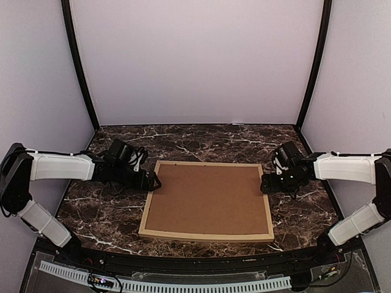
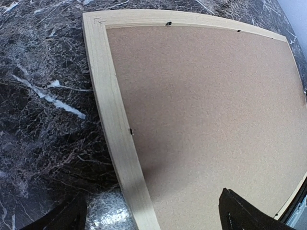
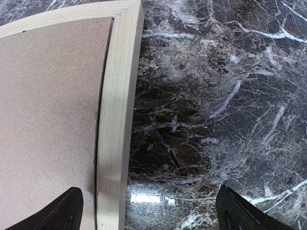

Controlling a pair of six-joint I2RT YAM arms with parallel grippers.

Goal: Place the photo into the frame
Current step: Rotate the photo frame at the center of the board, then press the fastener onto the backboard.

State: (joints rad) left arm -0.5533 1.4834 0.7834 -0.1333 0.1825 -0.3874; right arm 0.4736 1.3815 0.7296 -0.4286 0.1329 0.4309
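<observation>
Black fingertips (image 2: 242, 213) of my left gripper (image 2: 153, 216) sit at the bottom of the left wrist view. They are spread wide astride the left rail of the frame (image 2: 117, 143), one tip over the dark marble table (image 2: 43, 120) and the other over the brown backing board (image 2: 206, 110).

The light wooden frame lies flat, back side up, in the middle of the table between my two arms, with the board seated inside its rails. Small dark tabs (image 2: 168, 23) show along the inner edge of the wood.

My right gripper (image 3: 148, 211) is equally wide and straddles the opposite rail near the far right corner, one finger above the board and one above the marble. I cannot tell whether either gripper touches the wood; neither grips anything. I cannot tell whether the photo lies beneath the board.
</observation>
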